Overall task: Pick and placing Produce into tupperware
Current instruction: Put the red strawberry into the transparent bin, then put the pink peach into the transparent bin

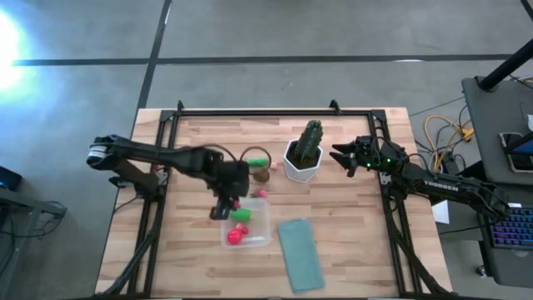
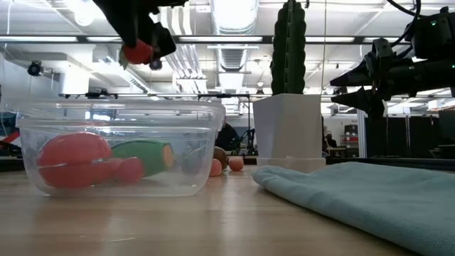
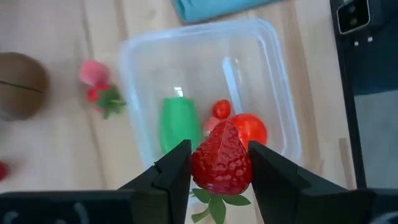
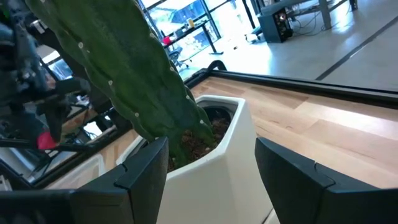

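My left gripper (image 3: 219, 152) is shut on a red toy strawberry (image 3: 221, 169) and hangs above the clear tupperware (image 1: 260, 239), over its far left corner. Inside the tupperware lie a green elongated piece (image 3: 177, 124), a red round piece (image 3: 254, 128) and a small red piece (image 3: 221, 109). On the table beyond it lie a brown round piece (image 3: 18, 84), a pink piece (image 3: 93, 71) and a tiny red one with green leaves (image 3: 106, 99). My right gripper (image 1: 340, 155) waits open at the far right, next to the cactus pot (image 4: 211, 134). My left gripper pinches the strawberry by its two opposite sides (image 3: 199, 167) between its two fingers. The fingers slant down from the table's left. The strawberry is lifted clear, its pointed end away from the wrist and its green leaves (image 3: 214, 204) toward it.
A tall green cactus (image 1: 310, 140) in a white pot stands at the far middle of the table. The flat teal cloth (image 1: 300, 254) lies to the right of the tupperware, near the front edge. A green piece (image 1: 256, 158) lies to the left of the pot.
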Controlling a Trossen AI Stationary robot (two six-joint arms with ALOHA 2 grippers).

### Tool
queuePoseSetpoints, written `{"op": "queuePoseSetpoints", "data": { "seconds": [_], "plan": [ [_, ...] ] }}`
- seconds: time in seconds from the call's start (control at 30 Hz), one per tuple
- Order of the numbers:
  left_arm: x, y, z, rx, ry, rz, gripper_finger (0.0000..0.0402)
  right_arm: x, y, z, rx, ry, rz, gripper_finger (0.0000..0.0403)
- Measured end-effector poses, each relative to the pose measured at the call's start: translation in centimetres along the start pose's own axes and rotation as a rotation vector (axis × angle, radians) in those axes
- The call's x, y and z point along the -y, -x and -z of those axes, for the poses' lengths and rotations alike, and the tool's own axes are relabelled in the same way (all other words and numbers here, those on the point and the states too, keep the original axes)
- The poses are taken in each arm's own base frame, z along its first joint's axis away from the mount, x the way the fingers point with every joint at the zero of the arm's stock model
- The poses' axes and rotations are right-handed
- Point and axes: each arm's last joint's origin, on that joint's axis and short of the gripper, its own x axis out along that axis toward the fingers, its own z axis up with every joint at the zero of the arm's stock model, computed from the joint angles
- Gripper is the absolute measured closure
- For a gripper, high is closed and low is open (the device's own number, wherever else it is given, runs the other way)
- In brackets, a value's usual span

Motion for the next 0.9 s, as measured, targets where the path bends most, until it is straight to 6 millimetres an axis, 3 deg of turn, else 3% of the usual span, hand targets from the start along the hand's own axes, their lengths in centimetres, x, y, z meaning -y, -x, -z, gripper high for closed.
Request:
{"op": "queuePoseSetpoints", "data": {
  "seconds": [0.2,0.47,0.9],
  "plan": [
    [1.0,-3.1,-0.3,-0.045,-0.036,0.016,0.0274,0.0,0.0,0.0,0.001,0.000,0.000,0.0170],
    [1.3,-4.6,-0.3,-0.091,-0.047,0.006,0.0268,0.0,0.0,0.0,0.001,0.000,-0.001,0.0170],
    [1.2,-4.4,-0.3,-0.068,0.000,-0.053,0.0149,0.0,0.0,0.0,0.001,0.000,-0.001,0.0170]
  ]
}}
